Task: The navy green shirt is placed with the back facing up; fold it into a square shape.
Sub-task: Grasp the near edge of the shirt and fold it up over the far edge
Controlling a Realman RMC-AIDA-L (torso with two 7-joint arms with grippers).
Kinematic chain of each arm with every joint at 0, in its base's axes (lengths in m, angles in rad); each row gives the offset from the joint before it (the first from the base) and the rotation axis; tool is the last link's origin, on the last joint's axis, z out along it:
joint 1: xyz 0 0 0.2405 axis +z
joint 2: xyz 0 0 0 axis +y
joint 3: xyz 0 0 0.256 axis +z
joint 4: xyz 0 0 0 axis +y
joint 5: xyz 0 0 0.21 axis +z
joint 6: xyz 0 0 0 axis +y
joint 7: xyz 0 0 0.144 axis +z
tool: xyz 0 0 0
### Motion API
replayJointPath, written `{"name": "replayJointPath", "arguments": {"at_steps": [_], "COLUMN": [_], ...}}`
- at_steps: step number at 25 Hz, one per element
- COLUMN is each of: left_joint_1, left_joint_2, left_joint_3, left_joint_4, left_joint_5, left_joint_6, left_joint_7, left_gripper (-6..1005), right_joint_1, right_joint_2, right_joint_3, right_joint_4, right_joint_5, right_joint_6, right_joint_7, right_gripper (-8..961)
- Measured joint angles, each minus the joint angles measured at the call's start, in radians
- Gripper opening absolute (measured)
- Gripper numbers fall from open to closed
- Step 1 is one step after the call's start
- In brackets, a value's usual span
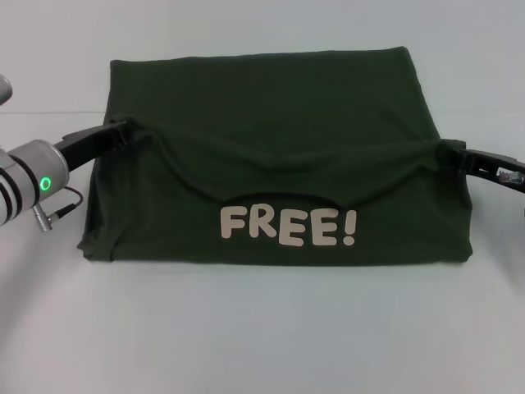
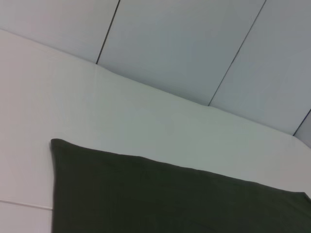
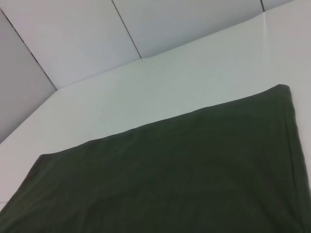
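Observation:
The navy green shirt [image 1: 279, 107] lies on the white table, with its near part folded over so the cream "FREE!" lettering [image 1: 287, 227] faces up. A raised fold edge runs across its middle and sags at the centre. My left gripper [image 1: 123, 131] is shut on the left end of that edge. At the right end, my right gripper [image 1: 451, 153] pinches the cloth the same way. The left wrist view shows only the flat far part of the shirt [image 2: 170, 199]. The same part of the shirt [image 3: 170, 170] fills the right wrist view; neither view shows fingers.
The white table [image 1: 262, 328] stretches bare in front of the shirt and to both sides. A thin cable [image 1: 61, 209] loops from my left arm near the shirt's left edge. Grey wall panels [image 2: 194, 43] rise behind the table's far edge.

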Motion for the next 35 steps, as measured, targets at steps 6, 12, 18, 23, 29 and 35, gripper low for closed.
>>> {"name": "replayJointPath", "arguments": {"at_steps": [6,12,18,23,29,35], "left_joint_1": [-0.005,-0.007,-0.005,-0.012,-0.018,-0.018], "left_joint_2": [0.000,-0.001,-0.002,-0.005,-0.006,-0.005], "left_joint_3": [0.000,0.000,0.000,0.000,0.000,0.000], "left_joint_4": [-0.033,-0.064,-0.076,-0.111,-0.130,-0.132], "left_joint_5": [-0.041,-0.129,-0.149,-0.176,-0.224,-0.256], "left_joint_6": [-0.034,-0.047,-0.047,-0.086,-0.131,-0.149], "left_joint_7": [0.078,0.181,0.229,0.313,0.346,0.373], "left_gripper": [38,38,39,39,40,210], "right_joint_1": [0.004,0.007,0.009,0.013,0.015,0.013], "right_joint_2": [0.001,0.001,0.002,0.003,0.003,0.002], "right_joint_3": [-0.007,-0.009,-0.009,-0.009,-0.020,-0.021], "right_joint_4": [0.010,0.016,0.020,0.028,0.031,0.031], "right_joint_5": [0.000,0.000,0.000,0.000,0.000,0.000], "right_joint_6": [0.030,0.041,0.048,0.057,0.058,0.054], "right_joint_7": [0.000,-0.011,-0.012,-0.012,-0.013,-0.013], "right_gripper": [179,188,196,203,212,221]}}
